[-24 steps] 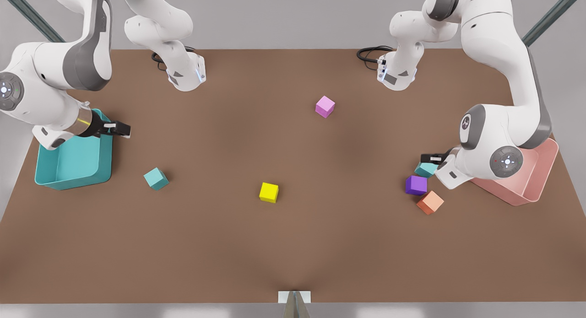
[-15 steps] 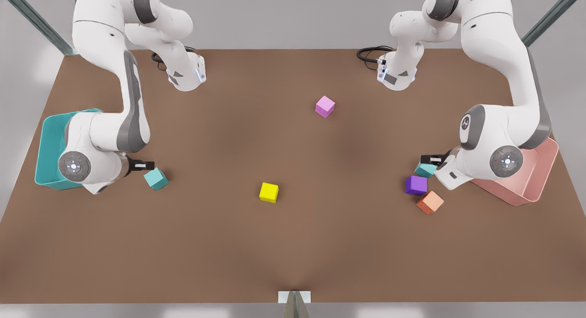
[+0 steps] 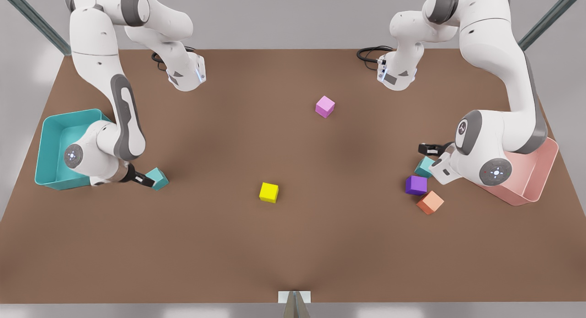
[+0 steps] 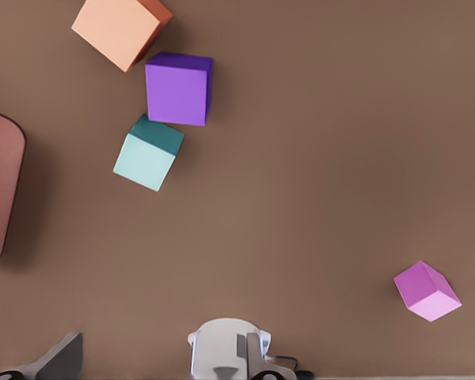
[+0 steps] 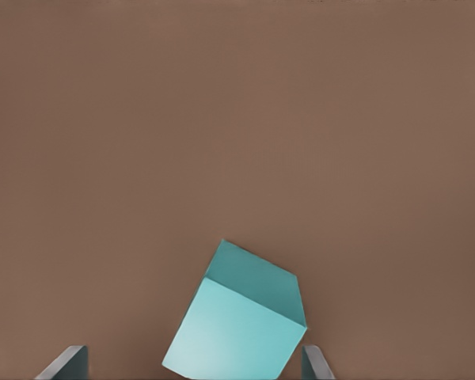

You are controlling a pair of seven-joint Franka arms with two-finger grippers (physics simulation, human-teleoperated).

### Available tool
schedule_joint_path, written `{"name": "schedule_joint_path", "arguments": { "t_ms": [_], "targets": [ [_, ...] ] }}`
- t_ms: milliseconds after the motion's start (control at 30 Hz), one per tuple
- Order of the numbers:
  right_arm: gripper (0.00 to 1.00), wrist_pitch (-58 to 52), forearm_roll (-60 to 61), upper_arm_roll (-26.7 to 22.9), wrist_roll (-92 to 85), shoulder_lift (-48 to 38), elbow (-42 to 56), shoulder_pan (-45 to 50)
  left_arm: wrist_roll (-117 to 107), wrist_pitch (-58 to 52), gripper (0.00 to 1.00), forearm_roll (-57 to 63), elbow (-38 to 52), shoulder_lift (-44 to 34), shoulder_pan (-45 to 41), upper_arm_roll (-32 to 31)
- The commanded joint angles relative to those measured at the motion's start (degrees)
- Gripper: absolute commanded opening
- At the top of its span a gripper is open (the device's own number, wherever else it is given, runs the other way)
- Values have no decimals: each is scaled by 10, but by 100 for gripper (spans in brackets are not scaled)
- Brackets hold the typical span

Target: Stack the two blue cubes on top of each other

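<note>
One blue cube [image 3: 158,178] lies at the front view's left, beside the teal bin. My right gripper [image 3: 143,179] is low over the table and open, its fingers [image 5: 67,362] on either side of that cube [image 5: 237,324], which sits tilted between them. The other blue cube [image 3: 425,167] rests on the table at the front view's right, touching the purple cube [image 3: 416,185]. My left gripper [image 3: 430,148] hovers open just behind and above it. In the left wrist view this cube [image 4: 148,153] lies free on the table, with nothing held.
A teal bin [image 3: 48,135] stands at the front view's left edge and a pink bin [image 3: 545,171] at the right edge. An orange cube [image 3: 430,202] lies next to the purple one. A yellow cube [image 3: 268,192] and a pink cube [image 3: 324,106] sit mid-table.
The right arm swung from over the teal bin down to the near blue cube and now straddles it. The left gripper lifted slightly away from its blue cube, which stayed on the table.
</note>
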Motion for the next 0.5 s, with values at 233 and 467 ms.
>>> {"name": "schedule_joint_path", "arguments": {
  "t_ms": [233, 467],
  "targets": [
    [100, 173, 11, -2, 240, -55, -129, 13, 3, -10, 100, 0, 0, -1, -1, 0],
    [100, 202, 11, 0, 270, -48, -146, 26, 3, -10, 100, 0, 0, -1, -1, 0]
  ]
}}
